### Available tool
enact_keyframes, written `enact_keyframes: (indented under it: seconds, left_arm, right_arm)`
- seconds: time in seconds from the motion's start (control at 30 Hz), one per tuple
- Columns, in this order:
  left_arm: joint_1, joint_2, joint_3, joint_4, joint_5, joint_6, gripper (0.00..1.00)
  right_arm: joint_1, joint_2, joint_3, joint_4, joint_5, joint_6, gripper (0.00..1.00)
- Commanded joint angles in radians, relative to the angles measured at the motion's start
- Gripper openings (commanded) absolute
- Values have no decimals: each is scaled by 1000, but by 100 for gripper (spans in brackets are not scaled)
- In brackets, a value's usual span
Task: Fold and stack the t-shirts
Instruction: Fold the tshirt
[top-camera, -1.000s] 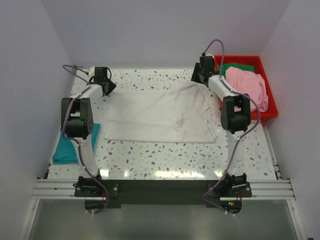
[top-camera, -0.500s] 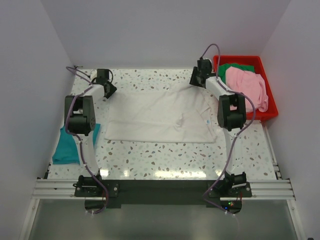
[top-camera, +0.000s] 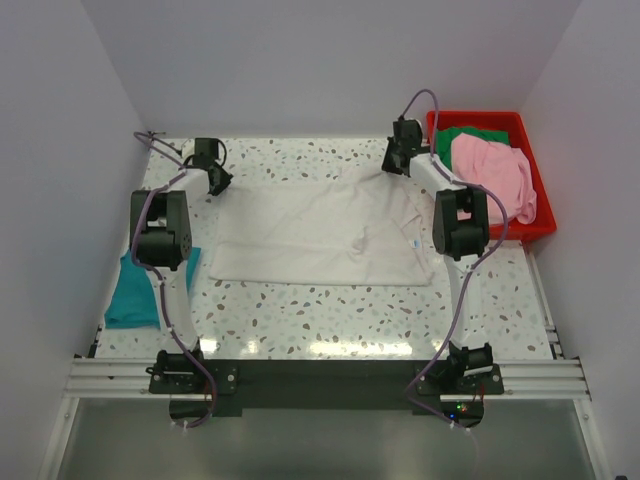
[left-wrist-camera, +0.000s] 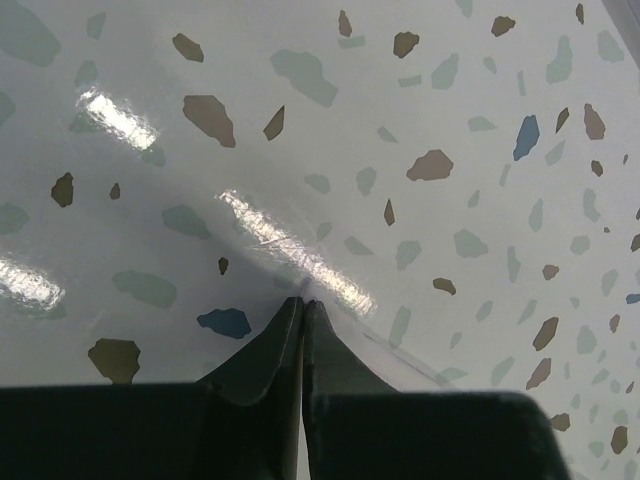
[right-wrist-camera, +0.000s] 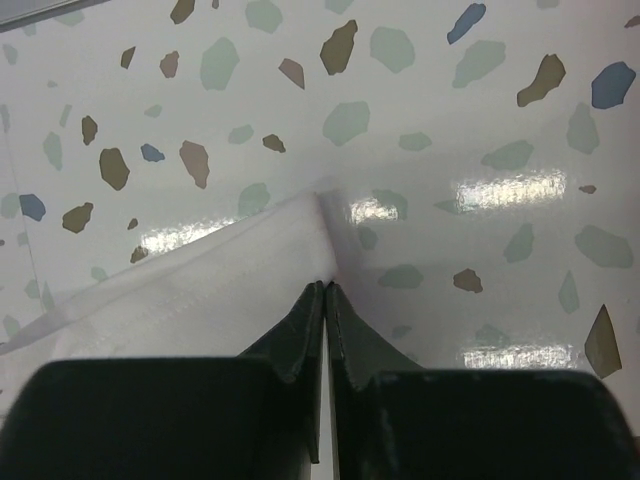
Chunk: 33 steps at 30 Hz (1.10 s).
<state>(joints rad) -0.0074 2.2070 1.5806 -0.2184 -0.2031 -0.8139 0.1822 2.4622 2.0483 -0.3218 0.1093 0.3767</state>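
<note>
1. Both grippers have shifted slightly since a second ago. The right one now sits closer to the shirt's far right corner. The spread shirt lies as it did.
2. Right gripper (right-wrist-camera: 326, 286): the wrist view shows its two dark fingers pressed together, with only a thin slit between them. They are clamped on a hemmed corner of the off-white t-shirt (right-wrist-camera: 200, 300). The cloth runs away to the left of the fingertips, and its point reaches just past them onto the speckled table (right-wrist-camera: 450, 120).
3. Left gripper (left-wrist-camera: 303, 302): its fingers are closed tip to tip and low on the tabletop. A faint pale edge runs from the tips toward the lower right. I cannot tell whether any cloth is pinched between them.
4. From the top view, the off-white t-shirt lies flat in the middle of the table, its length running left to right. The small neck label (top-camera: 411, 243) is near its right end. The left gripper is at its far left corner and the right gripper at its far right corner.
5. A teal t-shirt (top-camera: 128, 295) lies at the table's left edge, beside the left arm and apart from the off-white one.
6. A red bin (top-camera: 541, 225) stands at the far right. It holds a crumpled pink t-shirt (top-camera: 495, 175), with a green t-shirt (top-camera: 468, 135) showing behind it.
</note>
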Motion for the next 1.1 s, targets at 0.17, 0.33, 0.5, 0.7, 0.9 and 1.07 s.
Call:
enact_keyframes:
  seconds: [0.17, 0.33, 0.5, 0.7, 0.9, 1.07]
  left_arm:
    - [7, -15, 22, 88, 39, 27, 0]
    - [7, -62, -11, 142, 57, 28, 0]
    - [30, -95, -39, 186, 79, 18, 0]
    - [38, -133, -88, 238, 94, 7, 0]
    - [49, -170, -146, 277, 120, -1, 0]
    - [58, -219, -205, 304, 139, -14, 0]
  right_arm:
    - [-4, -51, 50, 29, -10, -4, 0]
    - [-9, -115, 16, 56, -3, -9, 0]
    - [-18, -167, -20, 75, 1, -12, 0]
    - [-24, -232, -83, 98, 3, -13, 0]
    - [-23, -327, -207, 141, 10, -5, 0]
    - [-23, -396, -306, 158, 6, 11, 0]
